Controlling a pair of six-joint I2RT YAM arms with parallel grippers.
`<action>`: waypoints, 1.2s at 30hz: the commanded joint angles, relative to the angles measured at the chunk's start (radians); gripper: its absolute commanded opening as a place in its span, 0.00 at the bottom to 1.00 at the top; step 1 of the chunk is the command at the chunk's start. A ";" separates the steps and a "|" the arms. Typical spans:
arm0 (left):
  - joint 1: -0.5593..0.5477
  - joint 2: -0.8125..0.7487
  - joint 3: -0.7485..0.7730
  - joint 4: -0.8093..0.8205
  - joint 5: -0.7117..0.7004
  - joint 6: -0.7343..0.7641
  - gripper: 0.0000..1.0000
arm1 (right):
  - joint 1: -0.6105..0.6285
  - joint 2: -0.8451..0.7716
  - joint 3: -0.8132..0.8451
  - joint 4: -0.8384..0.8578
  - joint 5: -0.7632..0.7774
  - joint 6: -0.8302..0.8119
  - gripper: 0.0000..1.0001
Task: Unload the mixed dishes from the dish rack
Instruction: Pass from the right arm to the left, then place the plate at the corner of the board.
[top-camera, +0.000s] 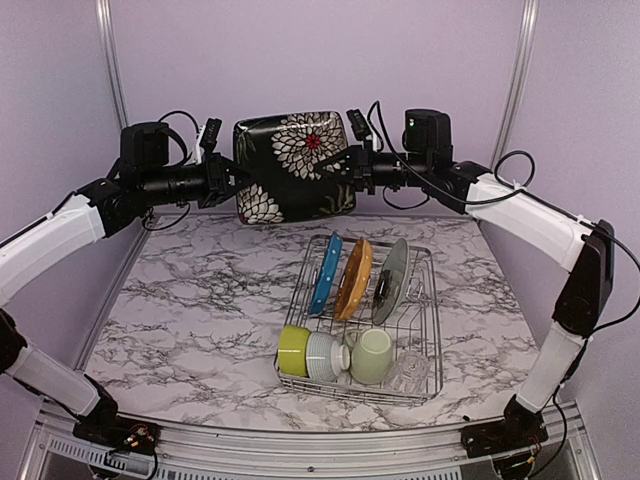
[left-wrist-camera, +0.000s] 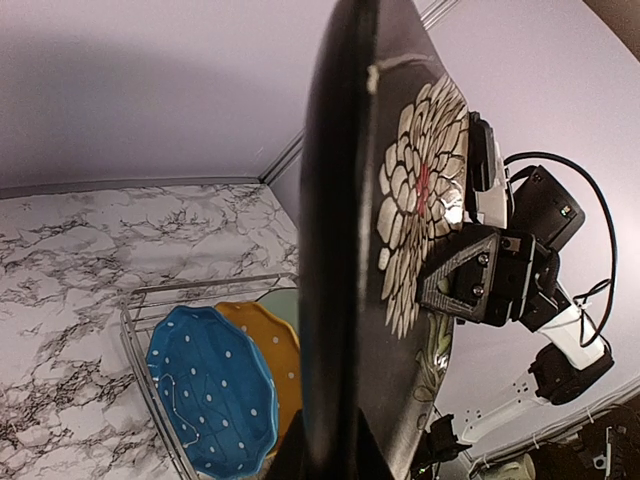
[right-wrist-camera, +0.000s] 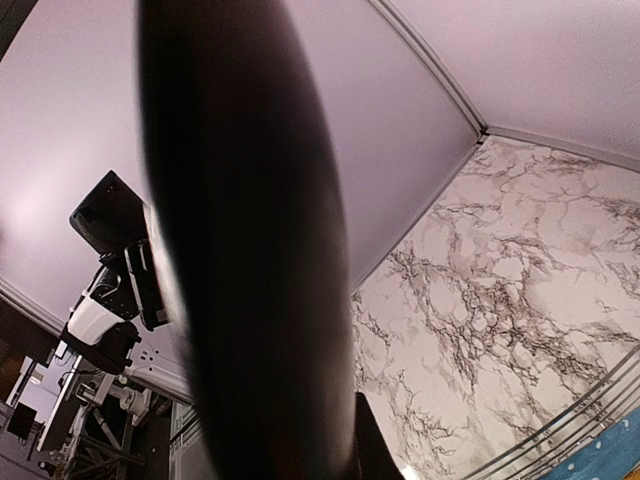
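A square-ish black plate (top-camera: 295, 165) with white flowers stands on edge in the air, its long axis level and running from one gripper to the other, the right side a little higher. Its flowered face points toward the arm bases. The left gripper (top-camera: 232, 180) is clamped on the plate's left rim and the right gripper (top-camera: 345, 165) on its right rim, so the plate lies between them.

Only the overhead view shows the whole flowered face. The left wrist view sees the plate nearly edge-on, with the right gripper's fingers (left-wrist-camera: 470, 285) pinching the far rim. The right wrist view shows only the plain dark back, blurred.

Below the grippers, the dish rack (top-camera: 430, 300) sits on the marble table (top-camera: 200, 300), holding a blue dotted plate (top-camera: 326, 272) and an orange plate (top-camera: 353, 278).
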 joint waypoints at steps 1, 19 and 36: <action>-0.019 0.018 0.009 -0.029 0.046 0.090 0.00 | 0.006 -0.011 0.075 0.060 -0.059 0.034 0.00; 0.061 -0.039 -0.160 0.357 -0.002 -0.217 0.00 | -0.115 -0.076 0.009 -0.133 0.163 -0.001 0.81; 0.197 -0.129 -0.443 0.521 -0.491 -0.381 0.00 | -0.165 -0.268 0.009 -0.381 0.713 -0.206 0.98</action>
